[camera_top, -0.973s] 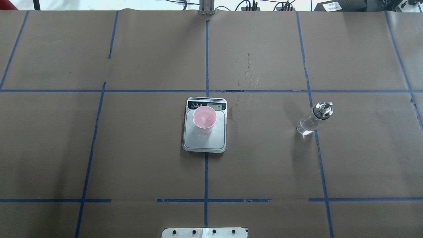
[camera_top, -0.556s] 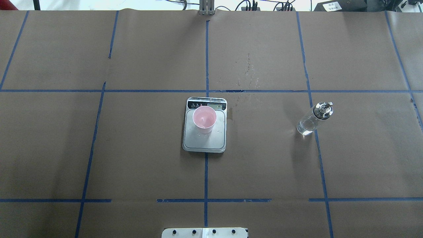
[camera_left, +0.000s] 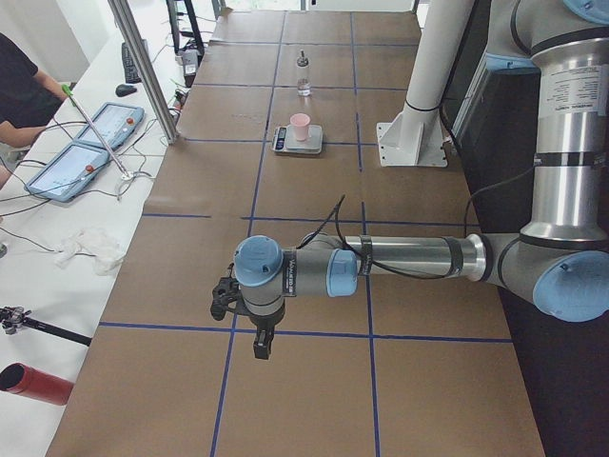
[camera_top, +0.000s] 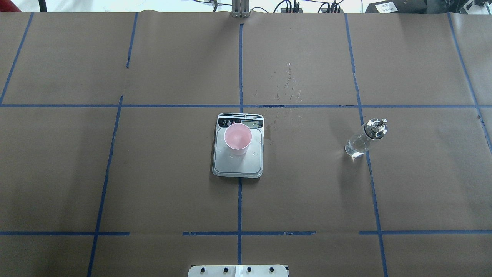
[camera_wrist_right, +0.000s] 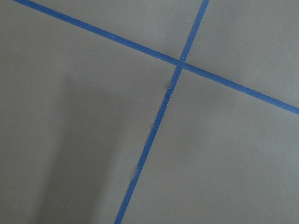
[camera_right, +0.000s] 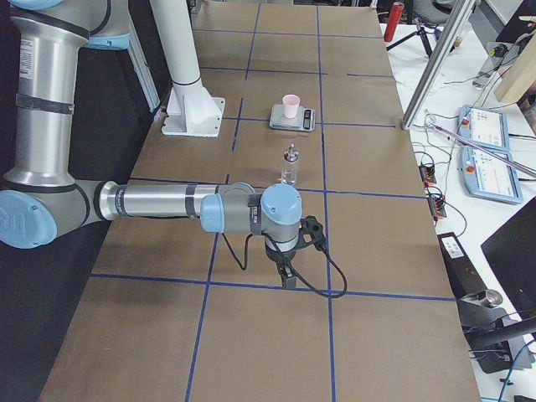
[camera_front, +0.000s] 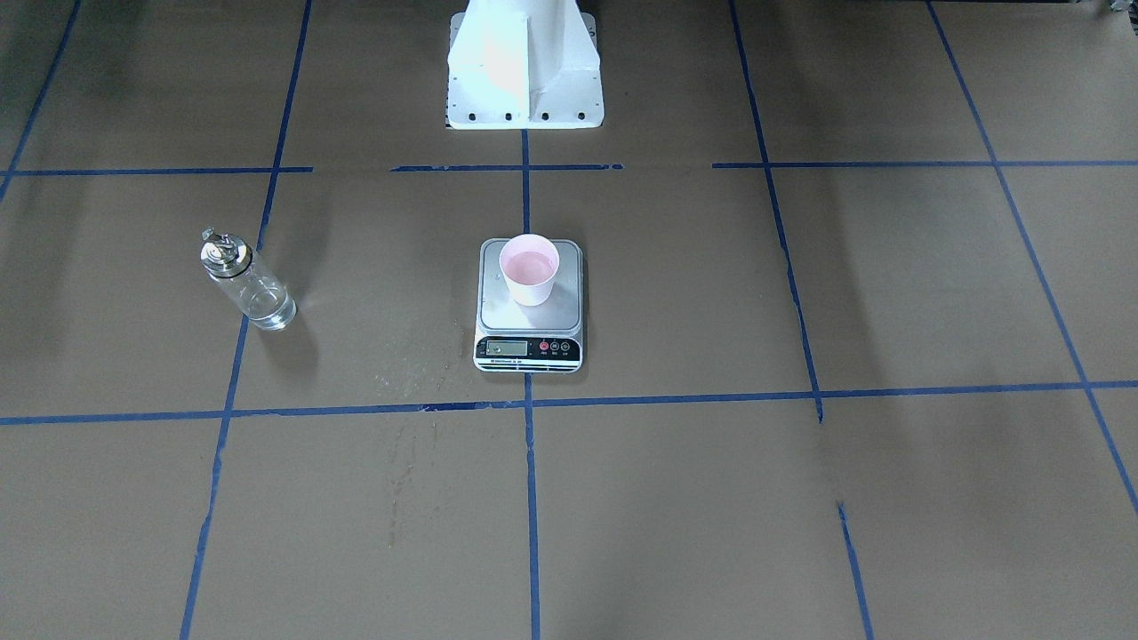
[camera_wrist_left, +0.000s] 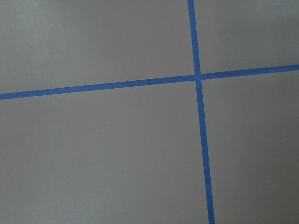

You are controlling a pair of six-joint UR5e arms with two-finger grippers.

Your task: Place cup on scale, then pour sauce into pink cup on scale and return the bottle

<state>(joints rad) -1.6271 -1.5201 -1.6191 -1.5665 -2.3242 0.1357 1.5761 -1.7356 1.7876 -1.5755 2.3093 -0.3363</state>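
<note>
The big brown-paper table (camera_top: pixel 153 173) with the blue tape grid fills most of what I see, and both arms are stretched out low over its ends. The left gripper (camera_left: pixel 262 348) and right gripper (camera_right: pixel 287 281) hang over bare paper, and honestly I can't tell if either is open or closed. The scale (camera_top: pixel 238 167) sits well away from both. The bottle (camera_top: pixel 359 140) stands upright between the right gripper and the scale, nothing touching it. The pink cup (camera_top: pixel 238 138) is on the scale's platform, toward the display end.

Left pincer (camera_left: pixel 261 347), right pincer (camera_right: pixel 287 279), both downward.
</note>
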